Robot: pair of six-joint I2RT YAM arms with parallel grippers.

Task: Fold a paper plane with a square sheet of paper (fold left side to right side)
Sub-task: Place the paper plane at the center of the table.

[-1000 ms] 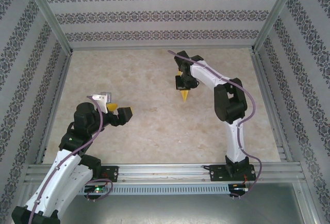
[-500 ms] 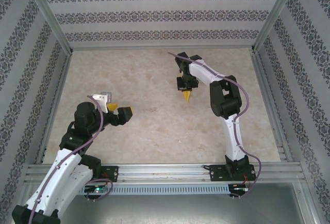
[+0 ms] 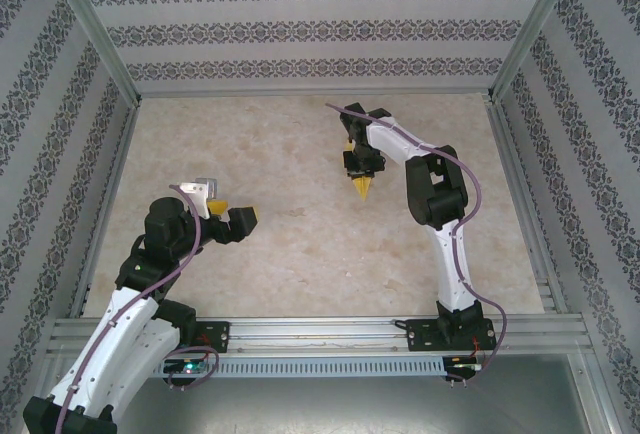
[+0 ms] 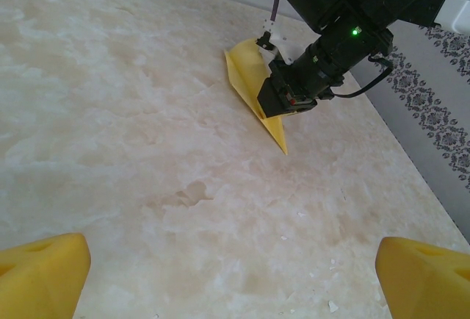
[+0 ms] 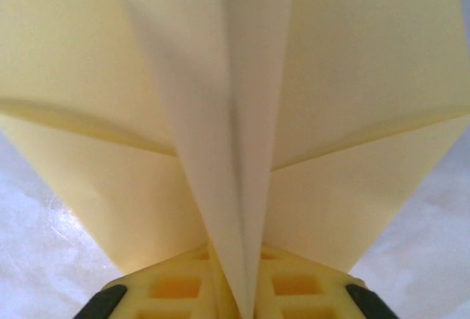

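In the lower left of the top view, your left gripper is hanging with its fingers spread and nothing between them. In its own wrist view the two yellow fingertips are sitting in the bottom corners, with bare table between them.

Moving right, the paper plane is sitting just right of centre, in the upper half of the top view. It is well apart from your left gripper, up and to the right of it. Its long axis is running nearly straight up and down the frame, with the nose pointing toward the bottom edge. From the left wrist camera it is slanting from upper left to lower right, nose lowest. Whether the nose is touching the table or just clearing it, I cannot tell.

Your right gripper is pinching the plane around the middle of the centre crease. In the right wrist view the pads are pressing together on that fold while the wings are fanning out on either side.

So the right arm is already on the paper. Judging by this, any further crease is going to need your left gripper to reach up and right across the open table.
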